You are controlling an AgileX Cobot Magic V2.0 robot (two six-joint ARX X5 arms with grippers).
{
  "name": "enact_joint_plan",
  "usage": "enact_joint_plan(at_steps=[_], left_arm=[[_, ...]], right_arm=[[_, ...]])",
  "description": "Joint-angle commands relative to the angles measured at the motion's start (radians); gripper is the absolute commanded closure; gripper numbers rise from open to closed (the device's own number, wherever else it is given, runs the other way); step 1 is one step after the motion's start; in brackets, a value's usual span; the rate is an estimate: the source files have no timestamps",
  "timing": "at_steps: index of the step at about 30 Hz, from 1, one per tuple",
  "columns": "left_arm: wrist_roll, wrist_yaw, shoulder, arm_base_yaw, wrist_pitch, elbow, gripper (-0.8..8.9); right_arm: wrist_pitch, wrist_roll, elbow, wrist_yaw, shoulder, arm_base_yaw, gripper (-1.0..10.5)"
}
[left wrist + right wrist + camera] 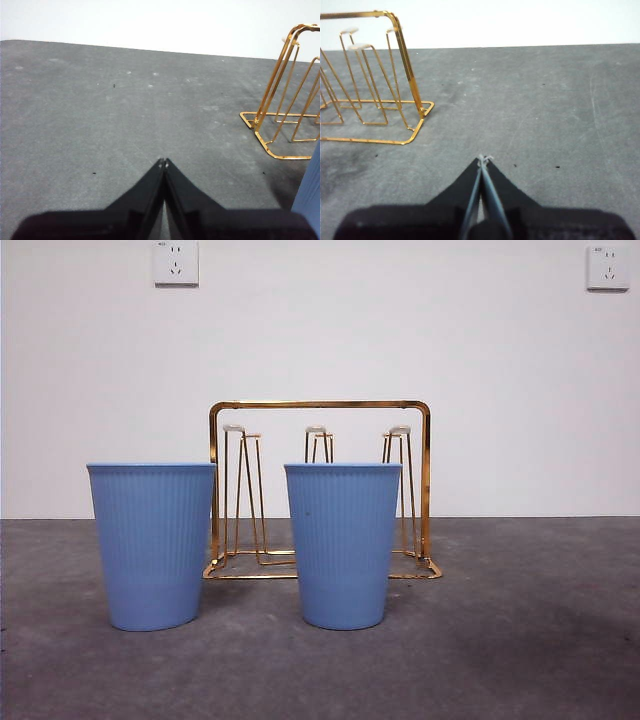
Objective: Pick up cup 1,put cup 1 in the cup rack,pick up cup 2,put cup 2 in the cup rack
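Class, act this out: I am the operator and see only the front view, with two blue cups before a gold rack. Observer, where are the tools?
Observer: The left tool is shut, empty, above bare table.
Operator: And the other?
Observer: The right tool is shut too, holding nothing.
Operator: Is either near the cup rack?
Observer: Both wrist views show the cup rack off to one side, untouched; the left one catches a blue cup's edge.
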Motion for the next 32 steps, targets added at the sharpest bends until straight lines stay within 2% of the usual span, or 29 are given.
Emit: enact_joint_plan(at_steps=[1,2,6,8,15,20,24,28,32], left_arm=[[-0.006,0.016,0.0,0.003,0.009,-0.009,8.15],[-0.011,0.027,0.0,0.003,0.007,-0.006,8.15],[-0.071,0.089,0.001,0.003,-0.002,0.023,8.18],[-0.097,0.101,0.003,0.003,-0.021,0.052,8.19],[-0.116,0.178,0.043,0.003,-0.173,0.248,8.19],[-0.12,0.269,0.11,0.003,-0.273,0.405,8.19],[-0.114,0.324,0.195,0.003,-0.376,0.541,8.2],[-0.046,0.43,0.288,0.003,-0.471,0.649,8.2],[-0.025,0.498,0.369,-0.009,-0.54,0.736,8.2]], right_arm=[[0.029,0.032,-0.009,-0.002,-0.002,0.0,9.5],[0.041,0.042,-0.009,-0.003,-0.002,0.0,9.5],[0.081,0.201,0.013,-0.002,-0.002,0.0,9.6],[0.074,0.252,0.04,-0.002,-0.001,0.0,9.6],[0.039,0.315,0.201,-0.037,0.062,0.0,9.6],[-0.101,0.297,0.362,-0.055,0.168,0.0,9.6],[-0.225,0.213,0.525,-0.15,0.283,0.0,9.6],[-0.388,0.143,0.692,-0.246,0.398,0.0,9.6],[-0.536,0.063,0.855,-0.32,0.509,0.0,9.6]])
